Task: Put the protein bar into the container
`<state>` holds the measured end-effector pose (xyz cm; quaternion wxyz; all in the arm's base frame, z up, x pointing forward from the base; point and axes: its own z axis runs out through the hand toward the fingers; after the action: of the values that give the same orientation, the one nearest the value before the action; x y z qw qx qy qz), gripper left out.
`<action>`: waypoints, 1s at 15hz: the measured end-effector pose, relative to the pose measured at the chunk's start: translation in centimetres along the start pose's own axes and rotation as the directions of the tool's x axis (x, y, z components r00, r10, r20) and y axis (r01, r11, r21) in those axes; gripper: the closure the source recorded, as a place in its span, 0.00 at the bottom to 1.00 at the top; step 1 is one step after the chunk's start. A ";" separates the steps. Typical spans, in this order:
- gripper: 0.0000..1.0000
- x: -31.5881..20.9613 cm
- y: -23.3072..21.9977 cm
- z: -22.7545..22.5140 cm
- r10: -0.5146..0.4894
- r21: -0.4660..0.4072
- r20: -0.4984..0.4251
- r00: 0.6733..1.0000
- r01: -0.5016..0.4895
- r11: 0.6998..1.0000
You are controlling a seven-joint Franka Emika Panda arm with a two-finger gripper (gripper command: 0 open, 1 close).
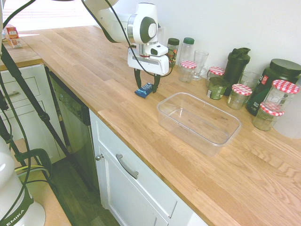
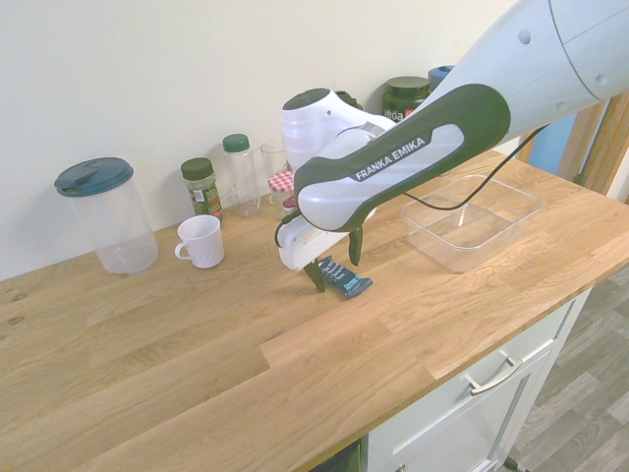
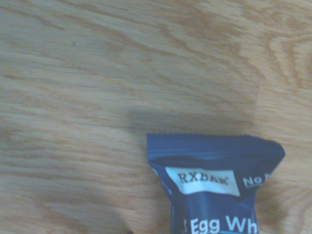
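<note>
The protein bar (image 1: 144, 90) in its dark blue wrapper lies flat on the wooden counter (image 1: 84, 66). My gripper (image 1: 146, 84) points straight down over it, open, with one finger on either side of the bar and the tips near the counter. From the other side the bar (image 2: 345, 279) sticks out from between the fingers of the gripper (image 2: 334, 267). The wrist view shows the bar's crimped end and white print (image 3: 214, 185) from close by. The clear, shallow container (image 1: 207, 140) stands empty a short way off along the counter, also seen in the second exterior view as the container (image 2: 432, 241).
Along the wall stand jars with red-checked lids (image 1: 241, 95), spice jars (image 1: 173, 49), a drinking glass (image 1: 200, 62), a dark shaker bottle (image 1: 235, 66) and a dark green tub (image 1: 275, 80). A white mug (image 2: 201, 241) and a lidded clear pitcher (image 2: 103, 216) sit further back.
</note>
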<state>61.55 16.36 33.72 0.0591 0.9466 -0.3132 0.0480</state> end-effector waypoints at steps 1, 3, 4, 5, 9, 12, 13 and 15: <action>1.00 0.1 0.0 0.0 -0.004 0.002 0.003 1.000 0.004 1.000; 1.00 0.3 0.1 0.1 -0.006 0.004 0.006 1.000 0.006 1.000; 1.00 0.3 0.2 0.1 -0.004 0.005 0.009 1.000 0.004 1.000; 1.00 0.4 0.2 0.1 -0.003 0.007 0.014 1.000 0.003 1.000; 1.00 0.8 0.5 0.4 -0.014 0.037 0.065 0.998 0.012 0.999; 1.00 0.9 0.5 0.5 -0.018 0.046 0.081 0.997 0.015 0.999; 1.00 1.0 0.6 0.6 -0.019 0.047 0.084 0.996 0.015 0.999; 1.00 1.2 0.7 0.6 -0.016 0.048 0.087 0.996 0.012 0.999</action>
<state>62.10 15.03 33.32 0.0232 0.9512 -0.3075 0.0138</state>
